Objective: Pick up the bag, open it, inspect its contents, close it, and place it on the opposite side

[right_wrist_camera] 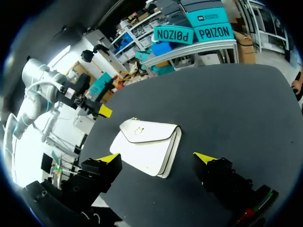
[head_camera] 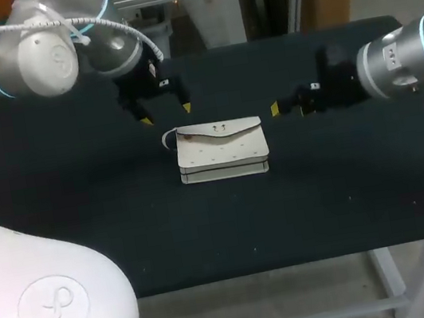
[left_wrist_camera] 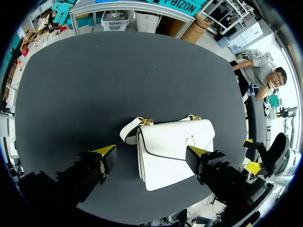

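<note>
A white flap bag (head_camera: pixel 221 151) with a gold clasp lies flat and closed in the middle of the black table (head_camera: pixel 86 227), its strap curled at its left end. My left gripper (head_camera: pixel 165 115) hovers just behind the bag's left end, open and empty. My right gripper (head_camera: pixel 288 108) hangs open to the right of the bag, apart from it. In the left wrist view the bag (left_wrist_camera: pixel 175 151) lies below and ahead of the open gripper (left_wrist_camera: pixel 151 151), nearer the one finger. In the right wrist view the bag (right_wrist_camera: pixel 144 144) lies ahead of the open gripper (right_wrist_camera: pixel 156 158), untouched.
Nothing else lies on the table's dark cloth (left_wrist_camera: pixel 118 80). My right gripper (left_wrist_camera: pixel 251 154) shows past the bag in the left wrist view, and my left gripper (right_wrist_camera: pixel 97 108) shows beyond the bag in the right wrist view.
</note>
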You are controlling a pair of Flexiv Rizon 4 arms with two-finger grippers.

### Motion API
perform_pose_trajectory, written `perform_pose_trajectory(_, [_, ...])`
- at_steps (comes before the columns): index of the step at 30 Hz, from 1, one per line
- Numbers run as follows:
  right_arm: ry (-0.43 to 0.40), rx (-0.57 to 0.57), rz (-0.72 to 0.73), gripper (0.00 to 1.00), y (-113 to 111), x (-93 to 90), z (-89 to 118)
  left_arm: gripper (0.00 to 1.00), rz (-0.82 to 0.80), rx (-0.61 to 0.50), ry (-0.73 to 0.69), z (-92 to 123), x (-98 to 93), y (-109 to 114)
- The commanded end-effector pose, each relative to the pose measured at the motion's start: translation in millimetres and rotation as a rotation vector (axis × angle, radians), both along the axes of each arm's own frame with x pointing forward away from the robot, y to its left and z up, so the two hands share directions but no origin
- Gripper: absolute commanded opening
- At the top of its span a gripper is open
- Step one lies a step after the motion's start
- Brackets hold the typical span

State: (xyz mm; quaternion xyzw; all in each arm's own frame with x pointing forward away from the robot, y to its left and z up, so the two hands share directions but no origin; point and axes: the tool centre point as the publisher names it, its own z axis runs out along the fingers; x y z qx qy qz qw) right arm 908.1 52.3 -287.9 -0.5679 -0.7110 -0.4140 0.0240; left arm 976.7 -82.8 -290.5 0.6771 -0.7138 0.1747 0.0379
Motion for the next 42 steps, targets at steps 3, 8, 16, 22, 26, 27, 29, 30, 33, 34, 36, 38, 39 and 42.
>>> perform_pose_trajectory(3, [0.552, -0.342, 0.213, 1.00, 4.4, -5.6, 17.1, 1.00, 0.010, 0.001, 0.006, -5.9, 3.4, 0.9])
perform_pose_trajectory(8, [0.716, -0.288, 0.263, 1.00, -0.9, -2.2, 8.1, 1.00, 0.018, 0.007, 0.030, -7.1, 2.4, 2.0])
perform_pose_trajectory(16, [0.913, -0.210, 0.320, 1.00, -6.4, 6.6, 0.7, 1.00, -0.021, 0.032, 0.041, -11.6, -3.9, 0.4])
perform_pose_trajectory(22, [0.993, -0.203, 0.392, 1.00, -2.5, 8.6, -3.5, 1.00, -0.053, 0.032, 0.060, -16.1, -5.2, -1.7])
perform_pose_trajectory(26, [1.023, -0.182, 0.426, 1.00, 0.1, 8.5, -8.1, 1.00, -0.071, 0.014, 0.096, -19.5, -5.5, -2.9])
perform_pose_trajectory(27, [1.026, -0.179, 0.429, 1.00, 1.0, 7.9, -9.7, 1.00, -0.081, 0.003, 0.107, -20.1, -5.4, -3.0])
perform_pose_trajectory(29, [1.044, -0.166, 0.442, 1.00, 2.2, 7.0, -13.5, 1.00, -0.090, -0.011, 0.128, -21.1, -5.2, -1.9])
perform_pose_trajectory(30, [1.045, -0.165, 0.442, 1.00, 2.8, 6.5, -16.0, 1.00, -0.100, -0.023, 0.137, -21.7, -5.4, -1.1])
perform_pose_trajectory(33, [1.055, -0.134, 0.460, 1.00, 4.5, 5.8, -20.0, 1.00, -0.103, -0.045, 0.156, -22.6, -5.7, -0.8])
perform_pose_trajectory(34, [1.050, -0.132, 0.462, 1.00, 6.9, 5.4, -22.2, 1.00, -0.105, -0.059, 0.161, -23.3, -6.0, -1.0])
perform_pose_trajectory(36, [1.047, -0.113, 0.483, 1.00, 10.1, 4.9, -24.4, 1.00, -0.105, -0.079, 0.170, -24.3, -6.6, -2.3])
perform_pose_trajectory(38, [1.049, -0.105, 0.496, 1.00, 14.3, 5.0, -27.3, 1.00, -0.096, -0.103, 0.177, -25.6, -7.3, -4.1])
perform_pose_trajectory(39, [1.050, -0.102, 0.499, 1.00, 16.9, 5.6, -29.0, 1.00, -0.094, -0.111, 0.182, -25.7, -7.4, -5.0])
perform_pose_trajectory(42, [1.056, -0.097, 0.507, 1.00, 21.2, 6.8, -30.6, 1.00, -0.092, -0.121, 0.188, -27.8, -8.2, -7.4])
